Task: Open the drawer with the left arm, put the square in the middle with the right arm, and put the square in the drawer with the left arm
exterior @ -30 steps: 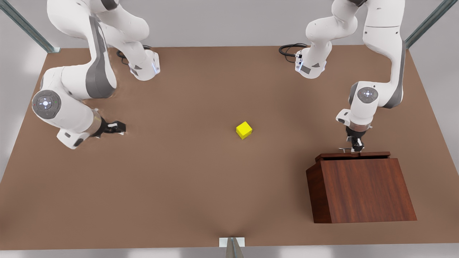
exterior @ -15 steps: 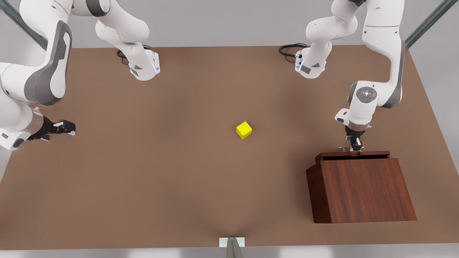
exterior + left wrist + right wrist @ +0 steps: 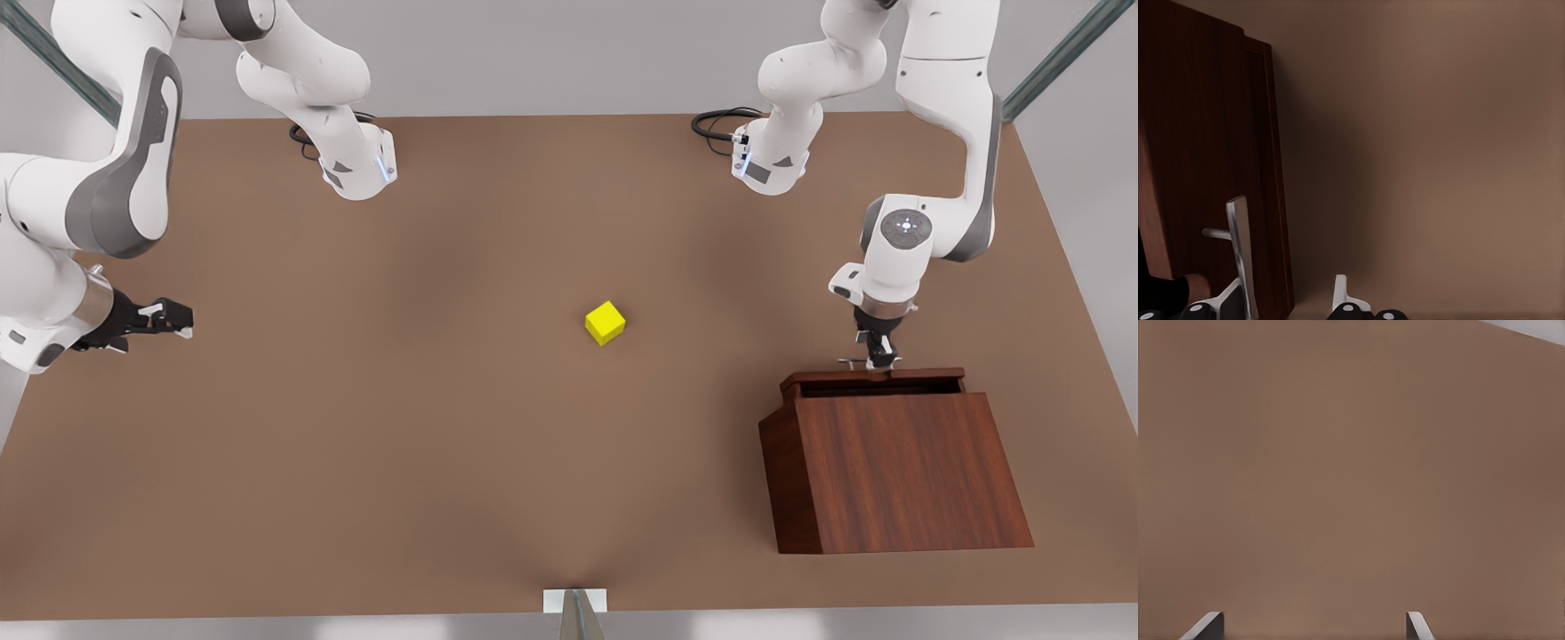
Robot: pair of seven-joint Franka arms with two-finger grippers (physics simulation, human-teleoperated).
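Observation:
The square (image 3: 605, 322), a small yellow cube, sits alone on the brown tabletop near the middle. The drawer (image 3: 871, 377) sticks out a little from the far side of the wooden box (image 3: 898, 471), showing a dark slot. My left gripper (image 3: 878, 359) points down at the silver handle (image 3: 852, 362). In the left wrist view the handle (image 3: 1239, 247) lies between the fingers of the left gripper (image 3: 1288, 295), against one of them, and the fingers stand apart. My right gripper (image 3: 178, 318) hovers open at the front view's left edge, far from the cube, over bare table (image 3: 1351, 480).
Both arm bases (image 3: 356, 169) (image 3: 769, 164) stand at the table's far side, with black cables beside them. A small white bracket (image 3: 575, 601) sits at the near edge. Open tabletop surrounds the cube.
The right arm swung away from the cube toward the front view's left edge, then held. The left gripper drew back from the box and the drawer slid out a little with it.

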